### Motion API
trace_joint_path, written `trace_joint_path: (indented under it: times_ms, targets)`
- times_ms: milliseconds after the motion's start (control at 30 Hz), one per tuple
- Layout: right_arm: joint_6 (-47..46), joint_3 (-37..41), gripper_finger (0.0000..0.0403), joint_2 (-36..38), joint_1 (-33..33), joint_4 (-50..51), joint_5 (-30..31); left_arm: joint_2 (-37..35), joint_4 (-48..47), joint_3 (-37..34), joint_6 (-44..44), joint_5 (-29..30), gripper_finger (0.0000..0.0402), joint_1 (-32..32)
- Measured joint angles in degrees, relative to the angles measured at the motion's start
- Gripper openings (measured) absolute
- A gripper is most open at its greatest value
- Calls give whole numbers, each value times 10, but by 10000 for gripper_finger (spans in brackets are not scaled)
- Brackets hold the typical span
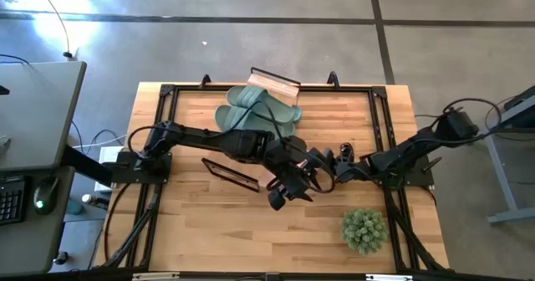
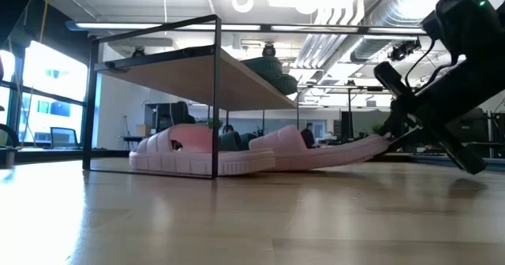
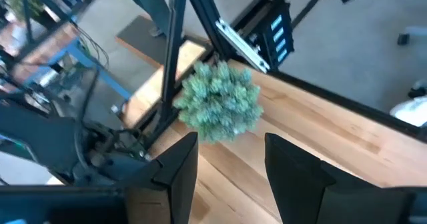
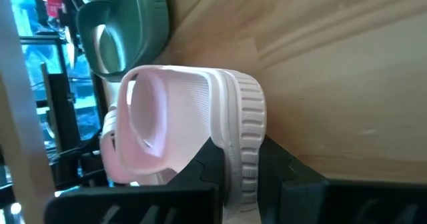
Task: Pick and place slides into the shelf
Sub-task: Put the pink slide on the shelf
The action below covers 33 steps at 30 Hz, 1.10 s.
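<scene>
Green slides [image 1: 255, 114] piled on the shelf [image 1: 276, 84] at 12 o'clock of the tabletop [image 1: 192, 197], left end effector [image 1: 288, 189] mid-tabletop – fingers apart, holding nothing, right end effector [image 4: 237, 177] squeezing the heel of a pink slide [image 4: 200, 124] – another pink slide [image 2: 189, 151] under the shelf, potted plant [image 1: 364, 229] at 5 o'clock.

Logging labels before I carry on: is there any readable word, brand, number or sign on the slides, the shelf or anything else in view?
None readable.
Pink slide in the right gripper: ribbed edge only, no brand visible.
Green slides: no marking visible.
Shelf: bare wood and wire.
Background room in the low view: any signs are too small and blurred to read.
</scene>
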State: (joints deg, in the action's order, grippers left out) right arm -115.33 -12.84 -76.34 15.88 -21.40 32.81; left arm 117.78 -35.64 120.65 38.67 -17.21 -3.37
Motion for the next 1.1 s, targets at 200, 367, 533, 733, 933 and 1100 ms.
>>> trace_joint_path:
  times_ms: [200, 367, 533, 733, 933, 1100]
  targets:
    - [-16, -13, 20, -50, -4, -43, 10, -1, 8, -3, -1, -4, 156, 0]
    - [-12, -42, 21, -91, -6, -53, 9, -1, 15, -2, -1, -4, 156, 0]
    - [-6, -55, 21, -137, -8, -110, 17, -1, 10, -2, -2, -4, 156, 0]
    - [-7, -80, 21, -164, -10, -115, 30, -1, 8, -2, -2, -4, 156, 0]
    - [-3, -83, 34, -170, -20, -113, 12, -1, 7, -2, -2, -17, 156, 0]
    - [8, -83, 89, -170, -28, -117, 4, -1, 7, -2, -2, -18, 156, 0]
